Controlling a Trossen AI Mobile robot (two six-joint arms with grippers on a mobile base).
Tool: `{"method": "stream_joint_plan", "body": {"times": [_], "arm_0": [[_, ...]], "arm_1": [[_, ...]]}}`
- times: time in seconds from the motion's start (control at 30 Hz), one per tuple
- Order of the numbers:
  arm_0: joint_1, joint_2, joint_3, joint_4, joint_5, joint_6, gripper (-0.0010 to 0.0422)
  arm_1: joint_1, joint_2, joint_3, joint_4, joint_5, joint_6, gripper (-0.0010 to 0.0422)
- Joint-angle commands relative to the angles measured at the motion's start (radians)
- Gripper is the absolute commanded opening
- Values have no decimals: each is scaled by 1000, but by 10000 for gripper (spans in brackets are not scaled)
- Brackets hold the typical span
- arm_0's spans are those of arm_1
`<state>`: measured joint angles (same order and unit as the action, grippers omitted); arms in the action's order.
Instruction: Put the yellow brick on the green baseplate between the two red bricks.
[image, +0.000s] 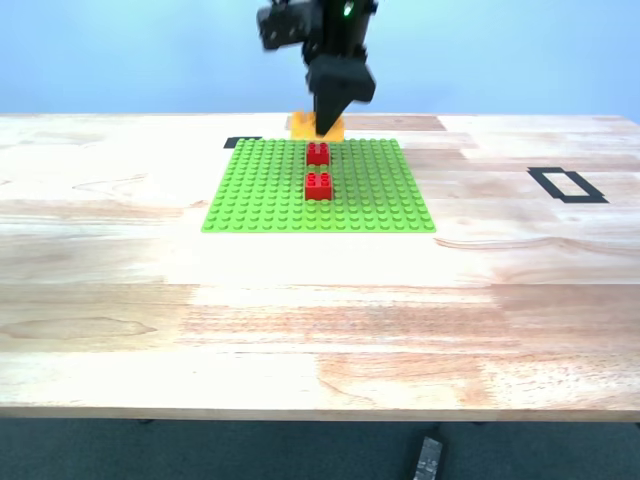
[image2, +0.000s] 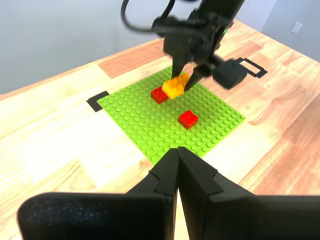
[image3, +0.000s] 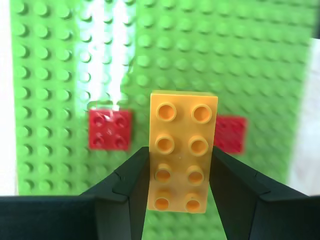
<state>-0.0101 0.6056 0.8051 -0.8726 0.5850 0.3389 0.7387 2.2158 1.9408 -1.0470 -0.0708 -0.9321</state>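
Note:
The yellow brick (image3: 182, 135) is clamped lengthwise in my second gripper (image3: 179, 165), studs toward the camera, held in the air above the green baseplate (image3: 60, 60). In that wrist view it shows over the gap between the two red bricks (image3: 109, 129) (image3: 231, 133). In the exterior view my second gripper (image: 330, 112) hangs over the baseplate's (image: 260, 190) far edge with the yellow brick (image: 312, 125). The two red bricks (image: 317, 153) (image: 319, 186) stand in a line on the plate. My first gripper (image2: 177, 152) is shut with nothing in it, well back from the plate (image2: 150, 125).
The plate lies on a wooden table (image: 320, 300). Black tape marks sit by the plate's far corner (image: 243, 142) and at the exterior view's right (image: 567, 185). A dark object (image: 428, 458) lies on the floor below the table's near edge.

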Motion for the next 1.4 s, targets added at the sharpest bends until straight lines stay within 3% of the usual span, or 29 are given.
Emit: {"method": "stream_joint_plan", "body": {"times": [0.03,1.07,1.2,1.4], "arm_0": [[0,0,0,-3,0,1,0],[0,-6,0,-2,2,2,0],[0,-6,0,-3,3,2,0],[0,-6,0,-2,0,2,0]], "arm_1": [[2,32,-1,1,0,2,15],[-13,108,-58,71,-1,33,18],[-16,108,-58,74,-11,39,47],[-13,108,-53,82,-30,65,123]]}}
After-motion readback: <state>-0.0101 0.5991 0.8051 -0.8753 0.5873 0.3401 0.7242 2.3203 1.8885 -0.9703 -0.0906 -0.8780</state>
